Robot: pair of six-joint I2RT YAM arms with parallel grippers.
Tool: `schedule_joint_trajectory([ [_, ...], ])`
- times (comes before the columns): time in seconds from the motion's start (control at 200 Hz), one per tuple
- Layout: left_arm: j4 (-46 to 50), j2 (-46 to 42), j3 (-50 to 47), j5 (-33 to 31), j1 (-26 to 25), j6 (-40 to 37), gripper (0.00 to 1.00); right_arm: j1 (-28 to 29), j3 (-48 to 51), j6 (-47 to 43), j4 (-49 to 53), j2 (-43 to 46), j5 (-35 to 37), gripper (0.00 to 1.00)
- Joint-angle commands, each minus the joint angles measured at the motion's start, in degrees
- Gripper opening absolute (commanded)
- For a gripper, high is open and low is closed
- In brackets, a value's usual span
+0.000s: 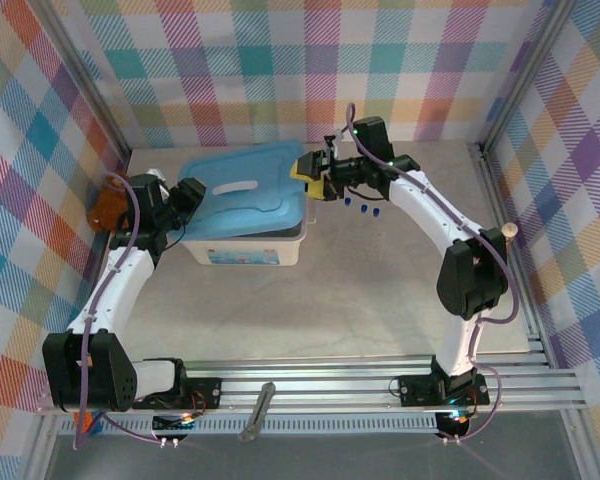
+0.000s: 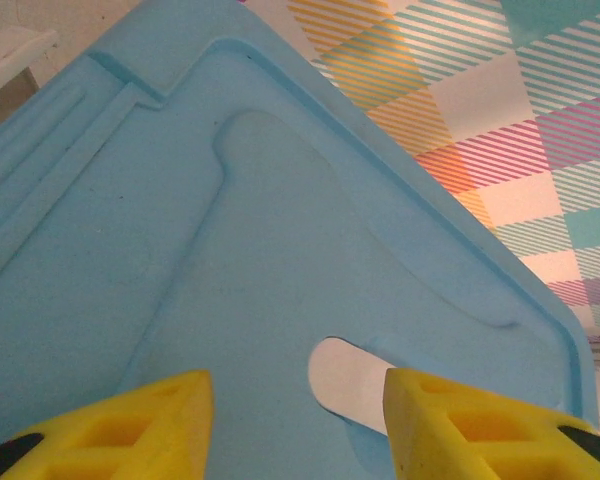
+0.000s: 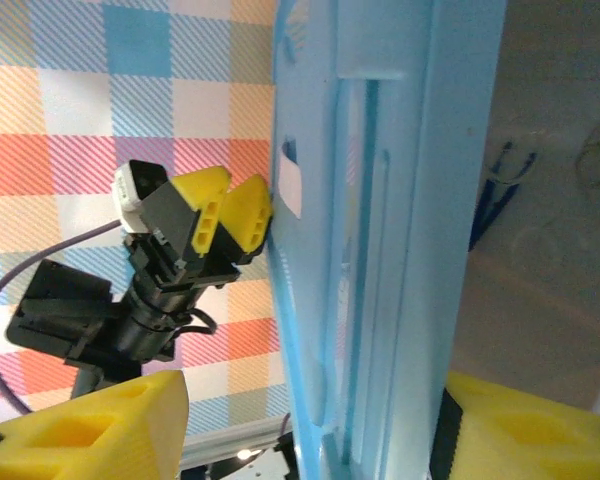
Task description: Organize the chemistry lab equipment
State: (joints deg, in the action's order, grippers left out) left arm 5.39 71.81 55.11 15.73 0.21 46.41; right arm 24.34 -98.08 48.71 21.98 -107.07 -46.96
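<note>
A light-blue lid (image 1: 245, 185) lies tilted on a white bin (image 1: 245, 252). My left gripper (image 1: 192, 190) is at the lid's left end, open, with its yellow fingers spread over the lid's top face (image 2: 230, 250) beside the handle slot (image 2: 345, 385). At the lid's right end my right gripper (image 1: 315, 180) stands open, with the lid's edge (image 3: 380, 300) between its fingers and a gap on the left side. Thin tubes with blue caps (image 1: 363, 207) lie on the table right of the bin. Dark-blue tweezers (image 3: 495, 185) and clear glass (image 3: 598, 160) show past the lid's underside.
A brown teddy bear (image 1: 108, 205) sits against the left wall behind the left arm. Checked walls enclose the table on three sides. The left gripper (image 3: 230, 215) shows in the right wrist view at the lid's far edge.
</note>
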Motion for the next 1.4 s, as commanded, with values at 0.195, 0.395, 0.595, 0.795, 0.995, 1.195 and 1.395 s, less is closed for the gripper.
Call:
schedule_joint_trajectory([
  [0.195, 1.3, 1.8, -0.8, 1.1, -1.5, -0.3, 0.48, -0.4, -3.2, -7.9, 12.6, 2.6, 7.9, 0.64],
  [0.395, 1.3, 1.8, -1.0, 1.3, -1.5, -0.3, 0.48, -0.4, -3.7, -10.3, 14.8, 3.7, 10.5, 0.64],
  [0.595, 1.3, 1.8, -1.4, 1.2, -1.6, -0.4, 0.48, 2.2, -3.9, -12.1, 14.9, 4.0, 10.8, 0.65],
  [0.795, 2.4, 1.2, -1.5, 0.1, -2.1, -0.5, 0.48, 6.6, -5.4, -14.6, 16.9, 1.1, 14.0, 0.65],
  [0.995, 5.1, 0.2, -0.3, -1.0, -2.1, -2.8, 0.47, 9.5, -5.8, -15.5, 18.3, -1.6, 18.6, 0.65],
  [1.195, 7.6, -0.6, 0.5, -1.6, -2.1, -4.9, 0.48, 10.0, -5.2, -16.7, 19.9, -3.0, 23.9, 0.65],
  [1.395, 10.0, -2.4, 3.6, -3.2, -2.1, -8.4, 0.48, 10.2, -4.8, -16.9, 18.7, -1.6, 22.5, 0.65],
])
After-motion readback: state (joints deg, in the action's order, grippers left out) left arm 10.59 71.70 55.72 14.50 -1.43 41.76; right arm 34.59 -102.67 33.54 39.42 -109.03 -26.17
